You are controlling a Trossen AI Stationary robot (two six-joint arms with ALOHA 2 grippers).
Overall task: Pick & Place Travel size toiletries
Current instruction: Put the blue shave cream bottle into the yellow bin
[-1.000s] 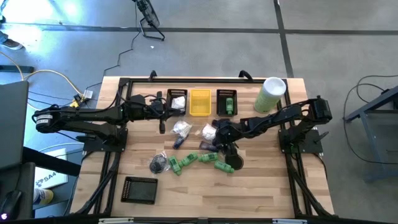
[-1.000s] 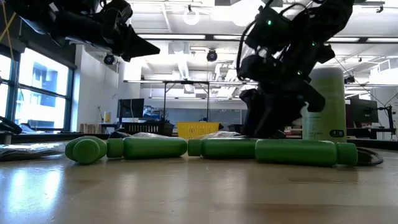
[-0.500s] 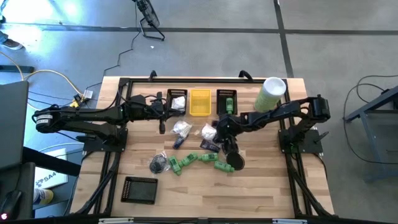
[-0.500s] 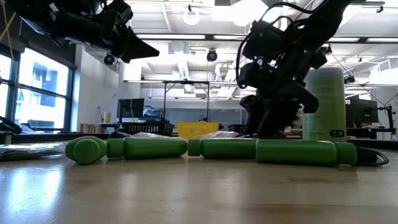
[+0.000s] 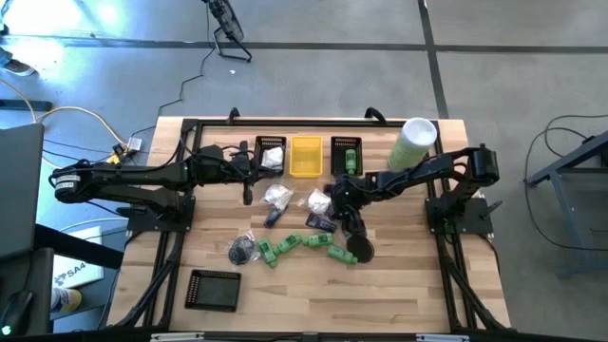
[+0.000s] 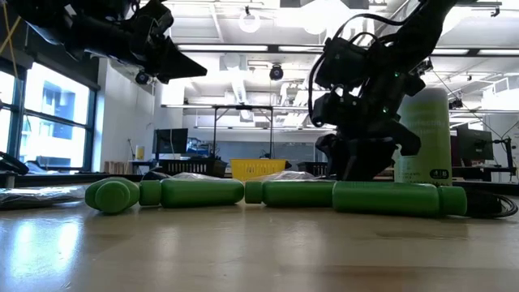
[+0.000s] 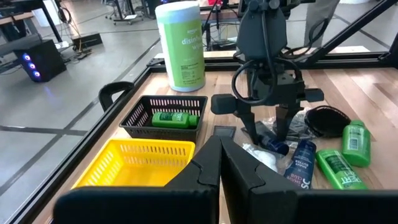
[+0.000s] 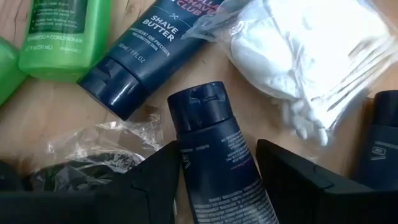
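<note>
right gripper (image 5: 334,211) is low over the middle of the tabletop (image 5: 399,275), amid the loose toiletries. its fingers (image 8: 149,180) stand apart, one on each side of a dark blue tube (image 8: 221,155) lying flat on the wood; whether they touch the tube cannot be told, and the tube is not lifted. a second blue tube (image 8: 146,59), marked shave butter, lies just beside it, cap toward the same spot. a white packet (image 8: 311,62) of cotton items lies on the other side, and a clear wrapper with a black piece (image 8: 81,162) lies by the finger.

green bottles (image 5: 304,245) lie in a loose row nearer the front edge, with a black round piece (image 5: 242,250) at the row's left end and another black round piece (image 5: 360,245) at its right end.

along the back edge stand three bins: a black bin (image 5: 271,155) holding a white packet, a yellow bin (image 5: 306,157), and a black bin (image 5: 347,157) holding a green bottle. a pale-green cylinder (image 5: 414,142) stands at the back right corner. a further black bin (image 5: 215,290) sits at the front left.

left gripper (image 5: 249,180) is raised near the back left bin, fingers closed together, holding nothing.
</note>
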